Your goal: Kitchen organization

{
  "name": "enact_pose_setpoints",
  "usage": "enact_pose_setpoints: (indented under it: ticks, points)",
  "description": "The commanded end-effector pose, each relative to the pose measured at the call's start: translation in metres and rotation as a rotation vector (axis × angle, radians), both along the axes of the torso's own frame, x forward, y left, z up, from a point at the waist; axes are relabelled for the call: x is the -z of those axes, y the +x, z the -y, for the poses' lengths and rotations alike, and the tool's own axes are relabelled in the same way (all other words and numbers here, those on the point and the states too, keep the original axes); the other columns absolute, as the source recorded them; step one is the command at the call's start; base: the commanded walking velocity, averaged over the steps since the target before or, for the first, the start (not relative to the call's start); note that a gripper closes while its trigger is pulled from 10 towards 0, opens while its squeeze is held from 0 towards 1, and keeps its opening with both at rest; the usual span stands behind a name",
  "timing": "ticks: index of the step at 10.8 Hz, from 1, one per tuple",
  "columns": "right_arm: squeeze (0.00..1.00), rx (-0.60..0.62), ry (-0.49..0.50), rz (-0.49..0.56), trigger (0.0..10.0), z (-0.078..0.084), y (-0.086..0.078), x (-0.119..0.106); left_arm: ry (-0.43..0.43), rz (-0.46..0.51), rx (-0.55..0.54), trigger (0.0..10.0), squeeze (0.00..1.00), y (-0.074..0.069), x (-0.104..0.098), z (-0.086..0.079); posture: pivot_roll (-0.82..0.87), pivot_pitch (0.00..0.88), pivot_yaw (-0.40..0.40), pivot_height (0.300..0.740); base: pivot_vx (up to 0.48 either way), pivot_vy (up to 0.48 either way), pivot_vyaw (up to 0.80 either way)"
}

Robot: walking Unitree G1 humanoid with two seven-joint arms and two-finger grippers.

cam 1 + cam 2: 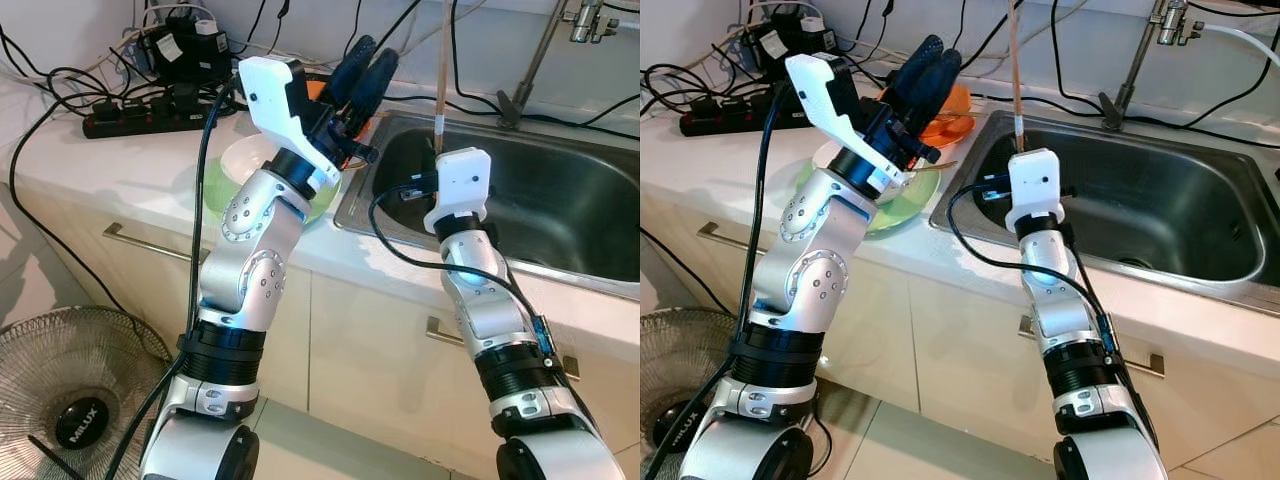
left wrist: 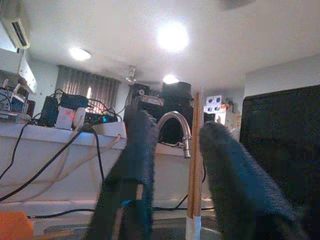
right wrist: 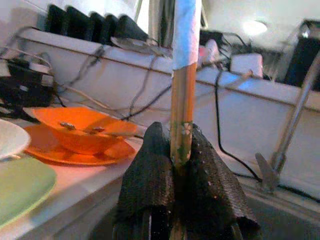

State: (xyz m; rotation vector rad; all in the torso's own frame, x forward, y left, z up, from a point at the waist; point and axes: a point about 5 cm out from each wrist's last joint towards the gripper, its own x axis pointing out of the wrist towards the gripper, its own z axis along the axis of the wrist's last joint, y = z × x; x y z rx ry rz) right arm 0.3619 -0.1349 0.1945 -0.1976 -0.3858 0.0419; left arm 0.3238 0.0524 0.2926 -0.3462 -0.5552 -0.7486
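Over the sink point(image 1: 1160, 200), the right end effector point(image 3: 181, 165) grips upright chopsticks point(image 3: 181, 100); left end effector point(image 2: 172, 165) open.

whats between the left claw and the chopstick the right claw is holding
Bare air. In the left eye view the left claw hangs over the orange bowl, apart from the upright chopstick pinched by the right claw over the sink.

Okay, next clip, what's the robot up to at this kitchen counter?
The right pincer is shut on a pair of chopsticks, holding them upright over the left edge of the steel sink. The left pincer is raised above the counter with its fingers apart, holding nothing, over a green plate and near an orange bowl on an orange plate. A power strip and cables lie at the back of the counter.
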Motion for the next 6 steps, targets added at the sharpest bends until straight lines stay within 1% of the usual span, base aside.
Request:
enact_pose_setpoints:
  ticks: [1, 2, 3, 4, 5, 6]
  points:
    - [0.00, 0.023, 0.022, -0.001, 0.0, 0.005, 0.004, -0.005, 0.007, -0.005, -0.016, 10.0, 1.00, 0.001, 0.000, -0.002, 0.16, 0.012, 0.012, 0.740, 0.000, 0.000, 0.00]
    - [0.00, 0.074, 0.037, -0.051, 3.0, 0.018, 0.012, -0.005, 0.047, -0.034, -0.034, 10.0, 0.00, 0.001, 0.013, -0.005, 0.15, 0.011, 0.010, 0.740, 0.000, 0.000, 0.00]
    - [0.00, 0.117, 0.036, -0.080, 10.0, 0.027, 0.017, -0.006, 0.080, -0.056, -0.035, 10.0, 0.00, 0.000, 0.023, -0.006, 0.16, 0.011, 0.006, 0.740, 0.000, 0.000, 0.00]
    - [0.00, 0.192, 0.073, -0.146, 10.0, 0.046, 0.026, -0.006, 0.149, -0.115, -0.027, 10.0, 0.00, -0.003, 0.045, -0.005, 0.17, 0.008, 0.002, 0.740, 0.000, 0.000, 0.00]
    - [0.00, 0.215, 0.104, -0.180, 10.0, 0.055, 0.030, -0.007, 0.204, -0.161, -0.010, 10.0, 0.00, -0.006, 0.063, -0.003, 0.17, 0.009, 0.001, 0.740, 0.000, 0.000, 0.00]
    - [0.00, 0.230, 0.121, -0.194, 10.0, 0.060, 0.033, -0.009, 0.256, -0.185, 0.006, 10.0, 0.00, -0.008, 0.076, -0.001, 0.17, 0.008, 0.000, 0.740, 0.000, 0.000, 0.00]
